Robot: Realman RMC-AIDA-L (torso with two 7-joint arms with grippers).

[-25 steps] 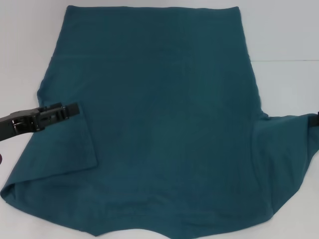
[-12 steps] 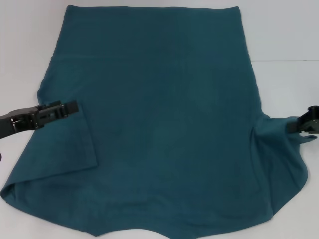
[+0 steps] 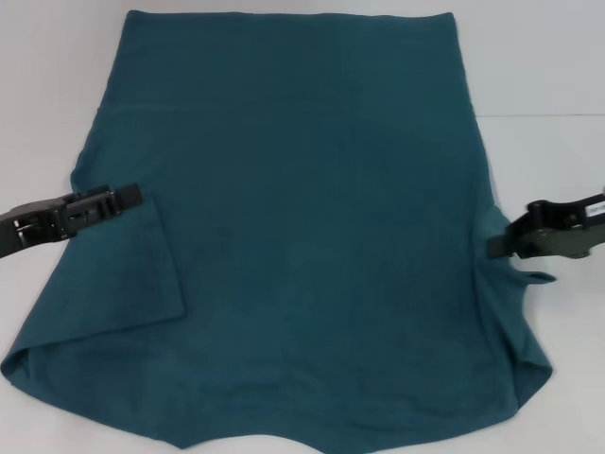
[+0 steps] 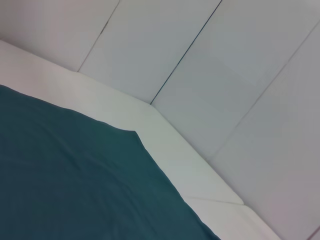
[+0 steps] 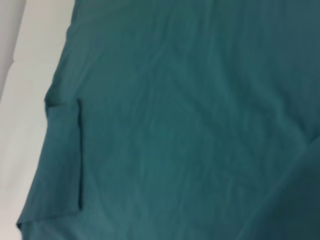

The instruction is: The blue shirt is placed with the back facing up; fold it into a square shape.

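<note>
Two tools, left tool (image 3: 132,198) above blue shirt (image 3: 312,218), right tool (image 3: 499,246) pinching sleeve

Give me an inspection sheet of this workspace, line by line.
Surface: white table, bare around the cloth.
Job's things: blue shirt spread back up; left sleeve folded in over the body; right sleeve bunched at the right claw, partly folded.
Clutter: nothing seen.
Grippers: left claw over the folded left sleeve, looks shut; right claw at the shirt's right edge, pinching the sleeve fabric.
Cables: nothing seen.
Surroundings: pale wall panels behind the table edge in the left wrist view.
</note>
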